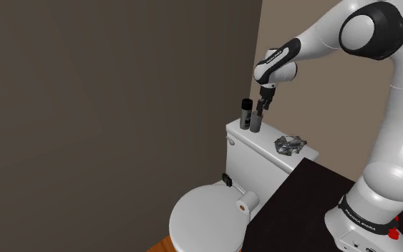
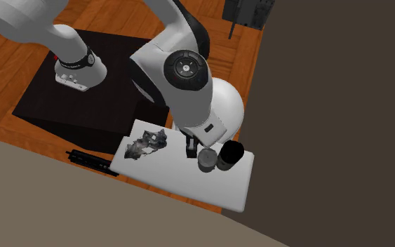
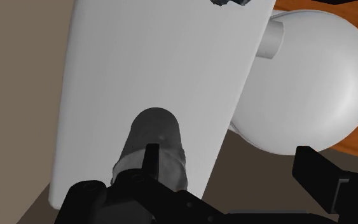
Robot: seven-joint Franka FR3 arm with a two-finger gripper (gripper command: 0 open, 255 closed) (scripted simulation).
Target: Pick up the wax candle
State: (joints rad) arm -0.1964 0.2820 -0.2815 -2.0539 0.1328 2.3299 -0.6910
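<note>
The candle (image 1: 255,122) is a short grey cylinder standing upright on the white toilet tank lid (image 1: 268,147), close beside a black cylinder (image 1: 246,111). My black gripper (image 1: 263,108) hangs just above the candle, slightly toward the stand, with its fingers apart and nothing in them. From above, the candle (image 2: 207,160) and the black cylinder (image 2: 231,154) stand side by side, and the gripper (image 2: 191,148) is right next to the candle. In the wrist view the candle (image 3: 155,137) sits by one finger rather than midway in the open gripper (image 3: 231,167).
A crumpled grey object (image 1: 289,144) lies on the tank lid toward the stand. The closed toilet seat (image 1: 207,218) and a paper roll (image 1: 246,205) are below the tank. A beige wall stands right behind the tank, and the black stand top (image 1: 314,207) adjoins it.
</note>
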